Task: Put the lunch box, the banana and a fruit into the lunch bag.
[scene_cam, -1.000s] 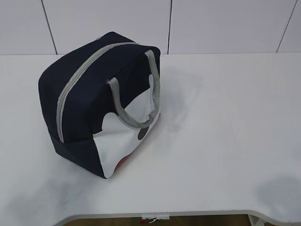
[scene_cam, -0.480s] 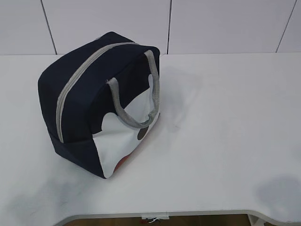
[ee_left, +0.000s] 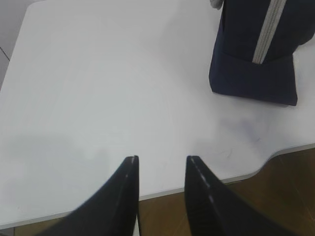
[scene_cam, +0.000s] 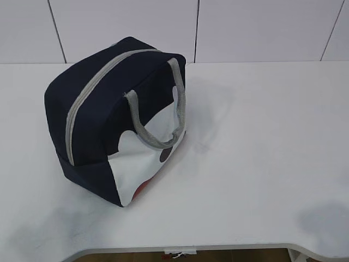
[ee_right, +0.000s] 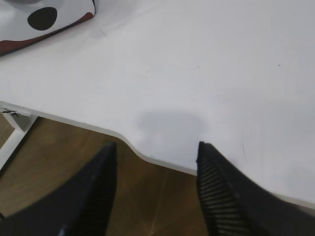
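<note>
The navy-blue lunch bag (scene_cam: 112, 117) stands on the left half of the white table (scene_cam: 262, 142), its grey zipper (scene_cam: 90, 93) closed along the top and a grey handle (scene_cam: 158, 120) hanging over its white side panel. In the left wrist view the lunch bag (ee_left: 256, 54) sits at the upper right, far from my left gripper (ee_left: 161, 160), which is open and empty above the table's front edge. My right gripper (ee_right: 156, 145) is open and empty over the front edge too, with a corner of the bag (ee_right: 44, 19) at top left. The lunch box, the banana and the fruit are out of view.
The table's front edge has a curved cut-out (ee_right: 133, 147) near my right gripper, with brown floor (ee_right: 59, 162) below. A white panelled wall (scene_cam: 245, 30) runs behind the table. Neither arm appears in the exterior view.
</note>
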Tool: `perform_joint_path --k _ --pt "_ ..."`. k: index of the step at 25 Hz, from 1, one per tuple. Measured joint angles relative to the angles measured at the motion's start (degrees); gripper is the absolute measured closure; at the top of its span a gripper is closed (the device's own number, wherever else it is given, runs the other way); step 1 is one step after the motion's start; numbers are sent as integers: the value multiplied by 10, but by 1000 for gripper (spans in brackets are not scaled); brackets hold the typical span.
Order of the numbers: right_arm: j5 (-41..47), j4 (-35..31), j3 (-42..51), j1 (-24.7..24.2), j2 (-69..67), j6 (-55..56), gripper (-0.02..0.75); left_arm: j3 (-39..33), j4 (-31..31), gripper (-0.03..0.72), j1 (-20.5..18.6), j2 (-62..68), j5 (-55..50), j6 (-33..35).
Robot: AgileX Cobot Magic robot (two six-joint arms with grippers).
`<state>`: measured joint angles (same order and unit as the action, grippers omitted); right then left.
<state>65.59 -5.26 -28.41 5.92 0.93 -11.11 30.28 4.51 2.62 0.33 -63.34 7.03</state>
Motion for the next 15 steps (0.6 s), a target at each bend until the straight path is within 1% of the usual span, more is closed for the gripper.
perform_joint_path --k 15 --pt "0 0 0 -2 0 0 309 0 1 447 0 0 0 0"
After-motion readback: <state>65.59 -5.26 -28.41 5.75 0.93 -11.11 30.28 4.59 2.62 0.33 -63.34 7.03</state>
